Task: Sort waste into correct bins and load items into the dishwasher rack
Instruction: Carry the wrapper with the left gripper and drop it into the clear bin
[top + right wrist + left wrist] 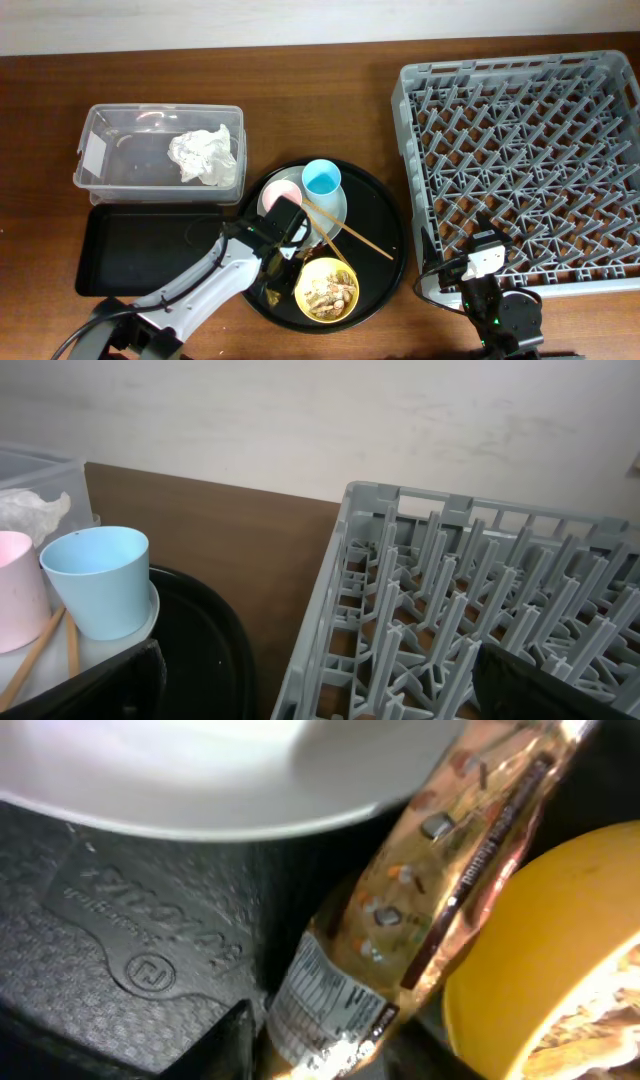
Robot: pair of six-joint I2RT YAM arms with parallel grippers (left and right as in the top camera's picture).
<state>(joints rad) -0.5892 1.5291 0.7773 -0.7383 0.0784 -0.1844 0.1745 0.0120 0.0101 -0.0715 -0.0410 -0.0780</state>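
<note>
Plainly, the round black tray was where trouble could start, so we placed everything against it. Up and to the left of it, the clear box already held the crumpled napkin. Directly left of it lay the shallow black tray.

Over the round tray's left part hung the left pincer, its jaws partly apart at the lower end of the gold-brown wrapper. The wrapper lay on the tray floor, wedged between the rim of the plate and the yellow bowl. We could not tell whether the jaws had truly bitten it or only stood alongside.

That doubt was our first worry: the glossy film looked slick, and we judged a weak pinch could let it slide out on the lift. Tight quarters were the second. A finger catching the plate rim could rock the pink cup and blue cup standing on it and roll the chopsticks. A drag against the bowl could spill the food scraps.

Right of the round tray stood the dishwasher rack. At its near corner closest to the tray, the right pincer gaped wide with nothing in it. If it reached over the tray now, we thought the two arms might clash.
</note>
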